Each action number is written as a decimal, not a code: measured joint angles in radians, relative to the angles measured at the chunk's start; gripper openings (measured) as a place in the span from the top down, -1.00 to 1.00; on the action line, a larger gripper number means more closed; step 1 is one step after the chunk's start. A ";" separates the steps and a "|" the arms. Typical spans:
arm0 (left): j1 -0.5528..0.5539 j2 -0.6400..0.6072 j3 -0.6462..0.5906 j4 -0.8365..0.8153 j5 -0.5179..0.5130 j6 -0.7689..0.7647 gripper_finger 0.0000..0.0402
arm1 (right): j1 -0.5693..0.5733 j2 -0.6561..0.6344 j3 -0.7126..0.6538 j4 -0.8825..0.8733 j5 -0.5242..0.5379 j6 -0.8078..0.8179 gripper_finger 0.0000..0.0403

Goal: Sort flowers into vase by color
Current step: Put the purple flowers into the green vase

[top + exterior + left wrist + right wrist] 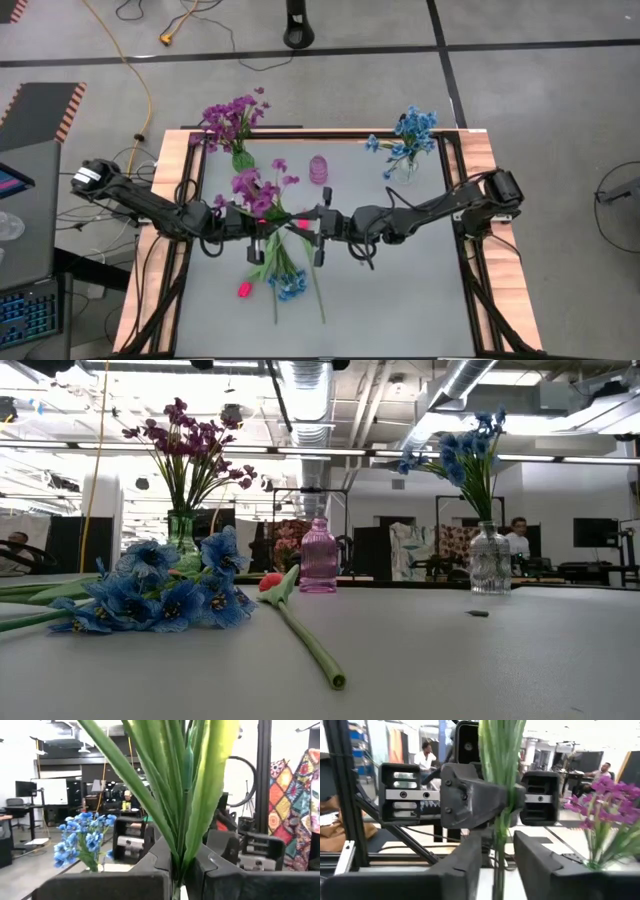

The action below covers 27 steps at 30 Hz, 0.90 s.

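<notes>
A purple flower (254, 188) stands upright over the table's middle, held up between the two arms. My left gripper (278, 226) reaches in from the left and is shut on its green stem (178, 851). My right gripper (498, 854) faces it from the right. It is open, with one finger on either side of the stem (498, 870) and a gap on both sides. On the table below lie a blue flower (170, 596), a pink-red bud (243, 290) and loose green stems (318, 292). My left gripper pinches the purple flower's stem and the bases of its long leaves (176, 870) between its two fingers. The fingers come level from the table's left and lie across the stem. The flower stands upright, clear of the table, its leaves rising above the fingers.
At the far left stands a green vase (181, 530) holding purple flowers (232, 118). A pink vase (319, 170) holding nothing is at the far middle. A clear vase (490, 560) holding blue flowers (408, 135) is at the far right. The near right of the table holds nothing.
</notes>
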 joint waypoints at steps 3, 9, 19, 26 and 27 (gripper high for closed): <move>0.003 -0.047 0.000 -0.073 -0.031 -0.001 0.98 | 0.000 -0.032 0.000 -0.072 0.042 -0.001 0.09; 0.017 -0.209 0.000 -0.347 -0.164 -0.017 0.98 | 0.007 -0.085 0.000 -0.229 0.057 -0.001 -0.11; 0.114 -0.454 -0.047 -0.575 -0.355 0.134 0.99 | 0.014 -0.090 0.000 -0.310 0.056 0.035 -0.11; 0.270 -0.527 -0.115 -0.578 -0.376 0.227 0.99 | 0.014 -0.090 0.000 -0.311 0.056 0.035 -0.11; 0.296 -0.526 -0.123 -0.577 -0.375 0.233 0.99 | 0.014 -0.090 0.000 -0.313 0.056 0.035 -0.11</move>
